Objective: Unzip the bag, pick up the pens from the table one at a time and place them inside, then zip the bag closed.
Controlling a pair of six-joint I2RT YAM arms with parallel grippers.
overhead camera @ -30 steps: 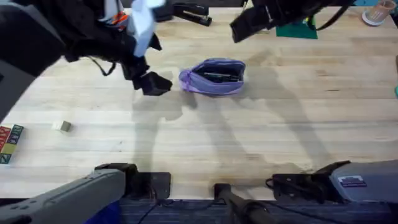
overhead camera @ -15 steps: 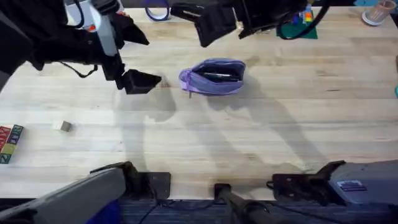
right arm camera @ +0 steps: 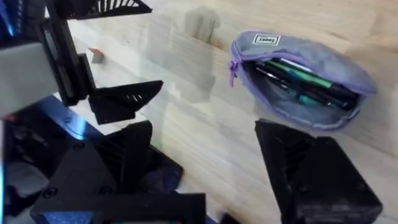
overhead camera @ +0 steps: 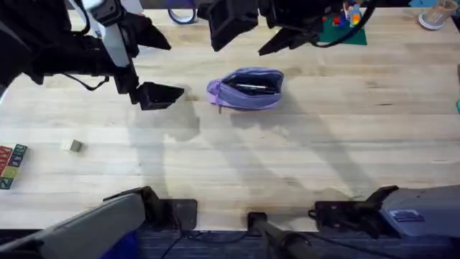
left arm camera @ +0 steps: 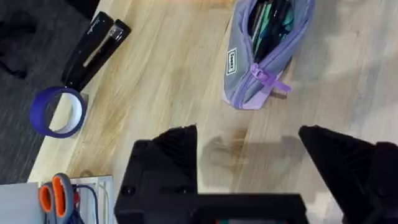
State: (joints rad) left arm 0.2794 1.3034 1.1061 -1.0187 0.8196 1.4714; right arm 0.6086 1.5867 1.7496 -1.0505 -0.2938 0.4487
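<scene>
Bag (overhead camera: 246,88) lies unzipped toward the desk's (overhead camera: 302,158) far edge, pens (right arm camera: 305,84) inside, their ends hidden by its sides. Left end effector (overhead camera: 154,68) hovers left of it and right end effector (overhead camera: 260,29) beyond it, released, empty.

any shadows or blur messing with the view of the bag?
Overhead: arm shadows streak the table below the bag, which stays lit; the arms near the lens are dark and blurred. Right wrist: bag sharp, own fingers soft. Left wrist: bag clear.
</scene>
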